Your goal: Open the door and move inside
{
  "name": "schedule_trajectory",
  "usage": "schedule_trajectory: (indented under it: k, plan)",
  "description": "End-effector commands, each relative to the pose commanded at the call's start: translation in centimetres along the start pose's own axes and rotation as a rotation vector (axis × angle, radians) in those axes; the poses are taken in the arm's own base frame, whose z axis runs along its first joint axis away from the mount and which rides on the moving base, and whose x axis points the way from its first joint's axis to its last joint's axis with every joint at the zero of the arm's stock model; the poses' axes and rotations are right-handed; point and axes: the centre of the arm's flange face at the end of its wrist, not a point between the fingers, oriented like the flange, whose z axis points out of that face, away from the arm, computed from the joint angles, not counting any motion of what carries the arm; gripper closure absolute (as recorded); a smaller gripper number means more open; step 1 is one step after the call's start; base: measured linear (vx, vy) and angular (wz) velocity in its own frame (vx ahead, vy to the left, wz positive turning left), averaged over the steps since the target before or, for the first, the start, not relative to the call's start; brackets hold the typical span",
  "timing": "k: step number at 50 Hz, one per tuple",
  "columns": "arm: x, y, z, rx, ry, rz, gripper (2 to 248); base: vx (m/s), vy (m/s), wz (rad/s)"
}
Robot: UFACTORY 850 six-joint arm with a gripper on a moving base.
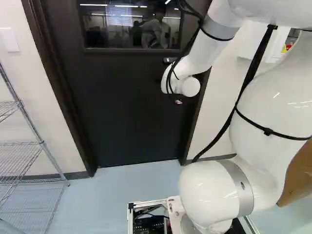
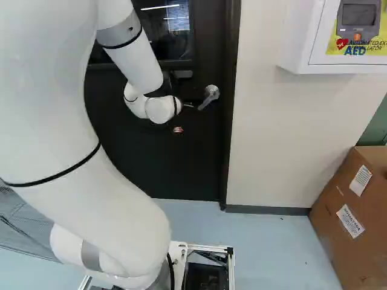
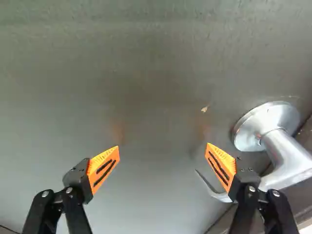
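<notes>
While the dark door point(image 1: 122, 112) stands closed in its frame point(image 1: 66, 97) ahead of the base, the white arm point(image 2: 115, 193) reaches out to it, with its wrist near the silver lever handle point(image 2: 210, 95). A window point(image 1: 130, 25) with reflections on its glass is set in the upper part of the door. In the right base view, the handle is close to the door's right edge, just beside the wrist; in the left base view, the wrist covers that area.

The black gripper point(image 2: 178, 129) faces the door, its two fingers spread wide and holding nothing. Seen from the wrist, the orange pads point(image 3: 104, 168) stand well apart, with the door's plain surface beyond them. The handle's round base lies ahead of and outside one finger. From there the lever curves back behind that same finger, and its thin tip shows in the space between the two. Whether the finger touches the lever cannot be told.

Around the door is a pale wall point(image 2: 272, 139), meeting a light blue floor point(image 1: 117, 190). A wire shelf unit point(image 1: 19, 141) stands at the left of the left base view. At the right of the right base view, a white cabinet point(image 2: 299, 42) hangs on the wall, and a brown cardboard box point(image 2: 338, 241) with white labels rests on the floor.
</notes>
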Motion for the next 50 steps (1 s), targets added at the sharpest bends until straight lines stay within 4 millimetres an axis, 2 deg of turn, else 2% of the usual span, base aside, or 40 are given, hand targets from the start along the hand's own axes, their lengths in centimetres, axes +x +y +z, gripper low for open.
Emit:
schedule_trajectory:
  k: [50]
  plan:
    - [-4.9,0.0,2.0,0.0,-0.115,0.0,3,0.0,0.0,0.0]
